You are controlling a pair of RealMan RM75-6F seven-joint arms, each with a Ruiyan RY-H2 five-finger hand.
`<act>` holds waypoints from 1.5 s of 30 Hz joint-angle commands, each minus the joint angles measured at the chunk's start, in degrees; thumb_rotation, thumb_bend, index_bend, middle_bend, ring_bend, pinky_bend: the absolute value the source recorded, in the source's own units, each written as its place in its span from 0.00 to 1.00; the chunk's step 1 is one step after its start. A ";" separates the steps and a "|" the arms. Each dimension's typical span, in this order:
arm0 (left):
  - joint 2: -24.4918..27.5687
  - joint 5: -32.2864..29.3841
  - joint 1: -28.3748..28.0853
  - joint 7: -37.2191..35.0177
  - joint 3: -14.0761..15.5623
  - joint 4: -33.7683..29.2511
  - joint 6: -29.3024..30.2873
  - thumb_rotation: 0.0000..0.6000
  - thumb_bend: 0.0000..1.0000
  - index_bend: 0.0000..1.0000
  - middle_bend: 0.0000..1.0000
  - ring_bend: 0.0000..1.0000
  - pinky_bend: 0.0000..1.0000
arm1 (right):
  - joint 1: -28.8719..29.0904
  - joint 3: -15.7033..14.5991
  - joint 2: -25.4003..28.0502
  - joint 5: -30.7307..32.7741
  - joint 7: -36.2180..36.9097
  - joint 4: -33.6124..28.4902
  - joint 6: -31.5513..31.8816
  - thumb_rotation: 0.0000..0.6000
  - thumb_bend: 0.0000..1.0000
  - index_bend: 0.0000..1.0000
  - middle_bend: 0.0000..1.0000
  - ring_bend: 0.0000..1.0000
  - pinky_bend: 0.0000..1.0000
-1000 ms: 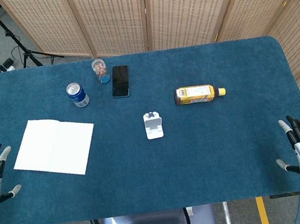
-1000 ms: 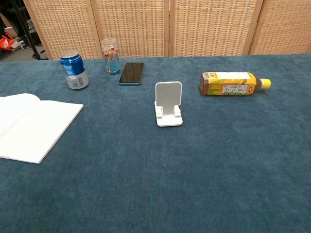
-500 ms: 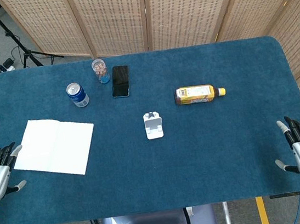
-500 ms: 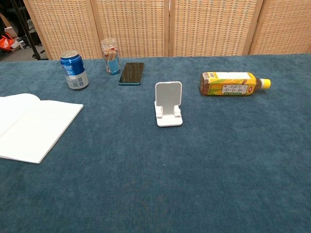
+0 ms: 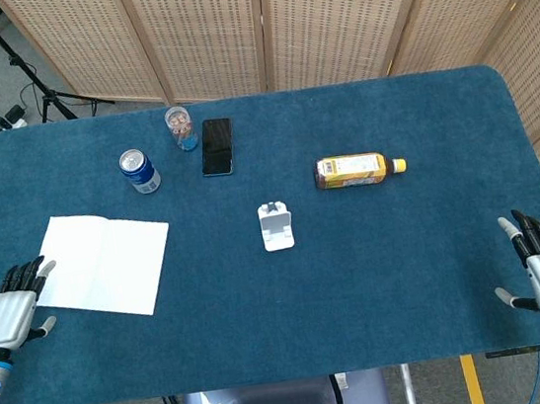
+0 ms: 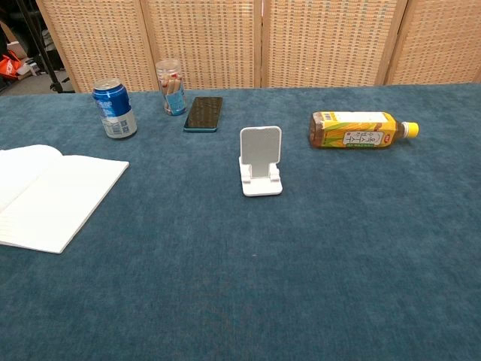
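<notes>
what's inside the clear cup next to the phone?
The clear cup holds upright reddish-brown sticks, probably pencils; its blue lower label hides their bottoms.

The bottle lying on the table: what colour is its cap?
Yellow. The bottle lies on its side, and its cap shows best in the chest view.

The near half of the worktop (image 5: 382, 297) lies open from the right edge across to the notebook (image 5: 99, 263), which blocks the near left. A phone stand (image 5: 276, 226) stands upright mid-worktop. Right of it lies a bottle (image 5: 357, 169) on its side. At the far left, a can (image 5: 138, 170), a jar (image 5: 181, 128) and a phone (image 5: 217, 146) crowd together.
</notes>
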 commanded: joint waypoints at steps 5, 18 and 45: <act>-0.71 -0.99 -1.78 2.75 -0.08 0.14 -2.84 1.00 0.26 0.00 0.00 0.00 0.00 | -0.08 0.15 0.59 0.22 1.64 -0.17 0.03 1.00 0.00 0.00 0.00 0.00 0.00; -3.02 -2.67 -3.32 6.65 -0.44 3.54 -5.06 1.00 0.25 0.00 0.00 0.00 0.00 | 0.01 0.21 1.06 0.42 3.18 -0.09 -0.29 1.00 0.00 0.00 0.00 0.00 0.00; -6.74 -4.24 -4.41 9.48 -1.05 8.66 -5.71 1.00 0.22 0.00 0.00 0.00 0.00 | -0.21 0.34 2.31 0.65 7.10 0.23 -0.36 1.00 0.00 0.00 0.00 0.00 0.00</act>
